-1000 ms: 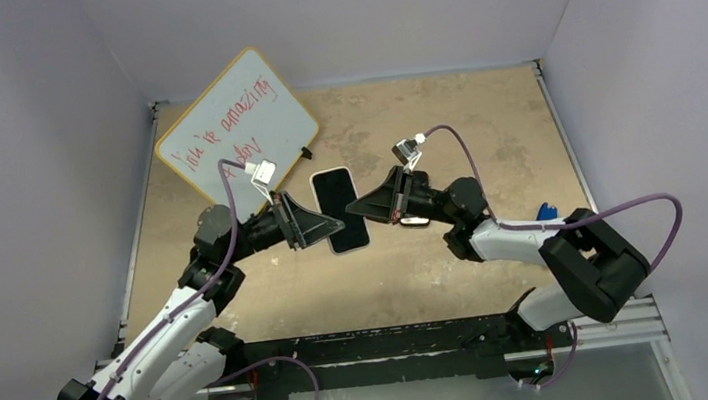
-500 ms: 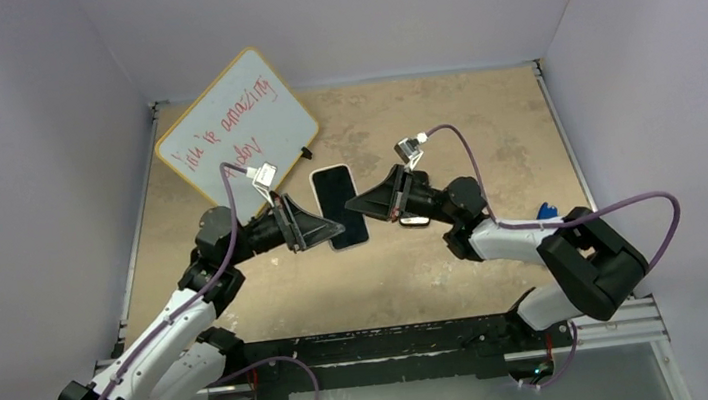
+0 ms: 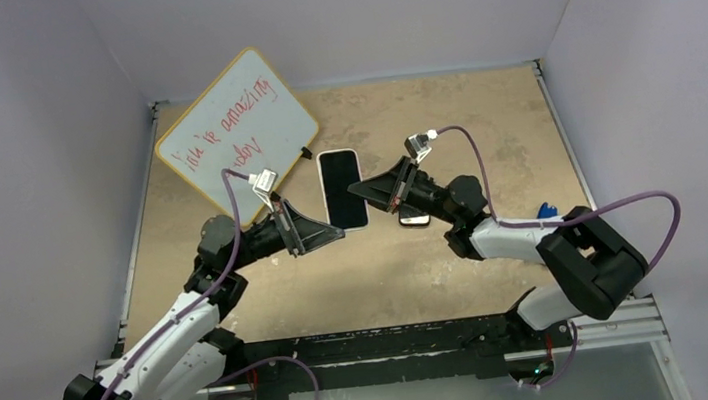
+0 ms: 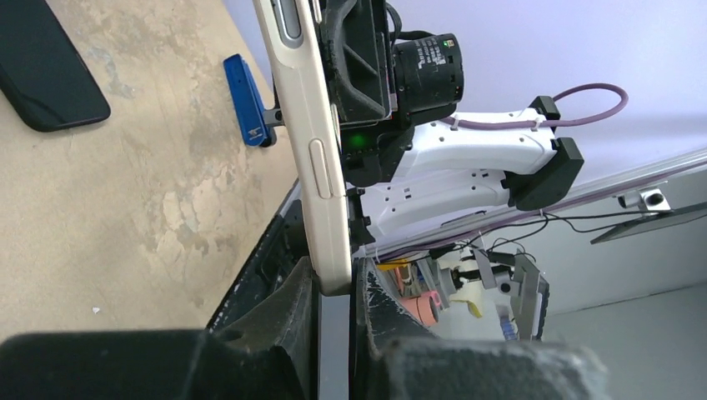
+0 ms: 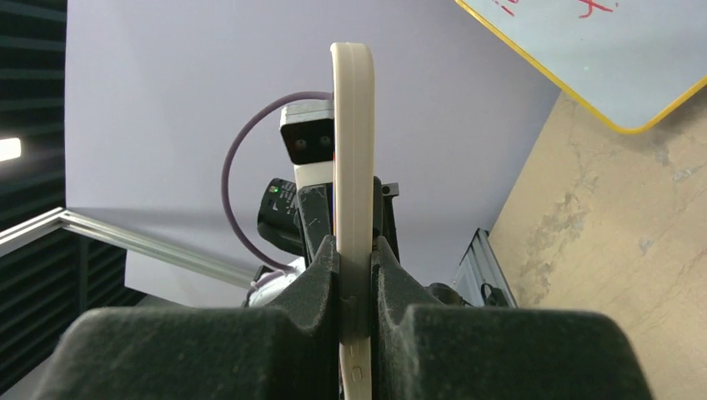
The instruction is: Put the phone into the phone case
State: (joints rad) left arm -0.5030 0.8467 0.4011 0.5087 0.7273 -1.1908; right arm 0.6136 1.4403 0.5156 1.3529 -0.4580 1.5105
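1. Phone (image 3: 342,189), dark face up, held above the surface (image 3: 442,120); the whitish phone case (image 4: 321,167) rims its edge.
2. Left hand (image 4: 333,287), closed on the phone's near end.
3. Right hand (image 5: 356,258), clamped on its right side.
4. Yellow-framed whiteboard (image 3: 237,133), just beside the phone's far-left corner.
5. Dark slab (image 4: 50,75), flat on the surface beneath the right arm; blue object (image 4: 246,110) nearby.

Whiteboard (image 3: 240,132) blocks far-left; free passage far-right — bare table (image 3: 491,114).
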